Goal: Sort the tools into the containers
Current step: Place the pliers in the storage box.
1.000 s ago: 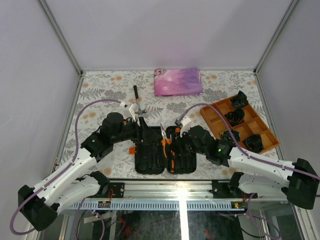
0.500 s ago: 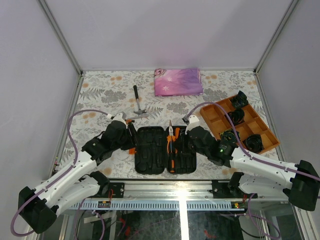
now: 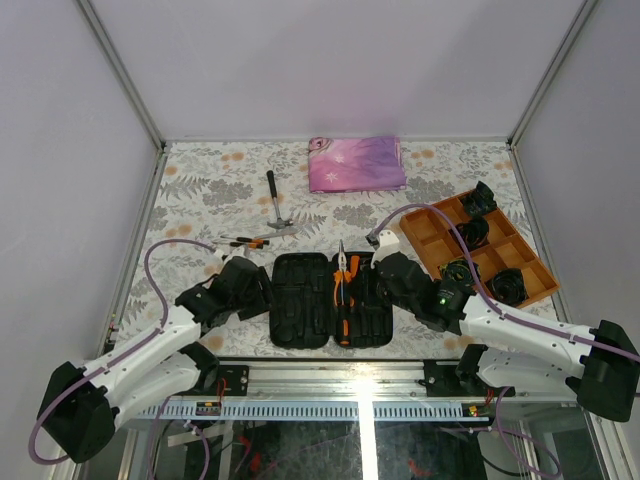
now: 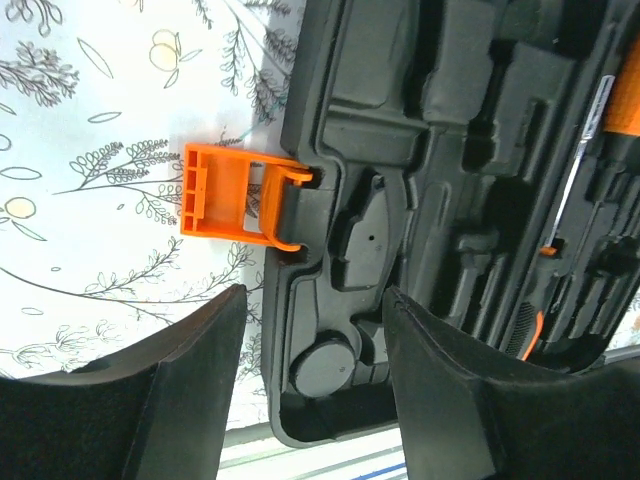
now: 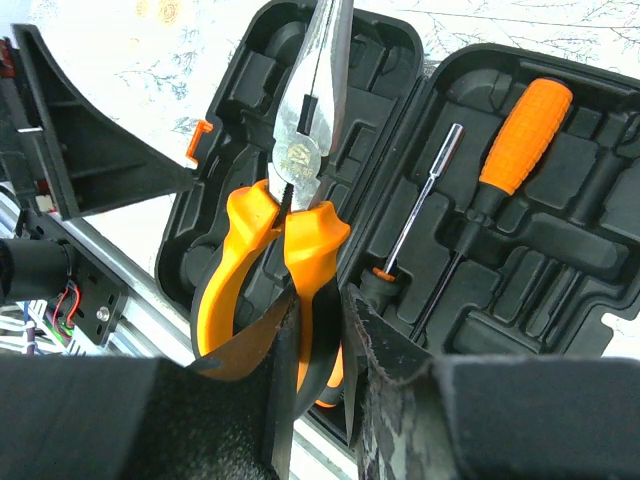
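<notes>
The long-nose pliers [image 5: 300,190] are pinched by one orange handle in my right gripper [image 5: 318,335]. They hang nose-away over the middle of the open tool case [image 3: 296,312], since (as I judge it) they are due to go down into a moulded slot there. An orange-handled screwdriver [image 5: 523,135] already lies seated in the right half, so that side offers less room, while the left half's slots look bare. My left gripper [image 4: 315,375] has its jaws apart and holds nothing. It straddles the case's left rim just beside the flipped-out orange latch [image 4: 228,190], probably to steady the shell. The case's near rim sits close to the table's front edge, leaving me little room on my side. Farther back on the table [image 3: 200,190], the hammer [image 3: 275,205] and some slim tools [image 3: 247,241] lie loose with open surface around them. The pink cloth [image 3: 357,163] lies at the back and the orange tray [image 3: 425,235] off to the right.
</notes>
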`<state>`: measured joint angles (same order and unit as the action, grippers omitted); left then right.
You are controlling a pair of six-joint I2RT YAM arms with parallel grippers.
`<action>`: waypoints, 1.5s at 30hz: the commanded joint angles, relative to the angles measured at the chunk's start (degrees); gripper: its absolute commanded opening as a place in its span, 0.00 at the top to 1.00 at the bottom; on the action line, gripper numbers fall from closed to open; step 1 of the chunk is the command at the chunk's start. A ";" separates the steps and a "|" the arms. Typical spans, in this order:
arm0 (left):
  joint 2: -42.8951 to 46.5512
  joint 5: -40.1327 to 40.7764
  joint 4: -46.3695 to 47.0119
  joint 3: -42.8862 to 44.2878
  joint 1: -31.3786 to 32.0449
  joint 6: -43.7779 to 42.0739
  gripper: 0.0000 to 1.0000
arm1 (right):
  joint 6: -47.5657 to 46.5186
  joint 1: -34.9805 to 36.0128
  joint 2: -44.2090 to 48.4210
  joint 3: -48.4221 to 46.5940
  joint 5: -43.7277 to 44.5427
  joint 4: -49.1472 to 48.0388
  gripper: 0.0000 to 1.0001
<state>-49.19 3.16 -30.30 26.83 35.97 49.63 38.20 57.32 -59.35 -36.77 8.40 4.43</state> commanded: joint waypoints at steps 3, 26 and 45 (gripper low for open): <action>-2.32 -4.16 7.94 -3.04 1.21 2.56 0.44 | 0.92 -0.01 0.05 -0.81 1.67 -4.76 1.00; -2.21 2.33 8.64 -0.52 10.91 7.03 0.44 | 3.34 -0.01 -5.07 -2.60 1.03 -3.65 1.00; 1.63 7.94 4.13 -0.70 10.67 8.82 0.44 | 3.43 2.84 -21.58 -10.16 -9.59 -4.11 1.00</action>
<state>-47.51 9.28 -25.82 24.82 46.52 57.80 40.82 59.37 -79.44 -42.46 0.34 3.90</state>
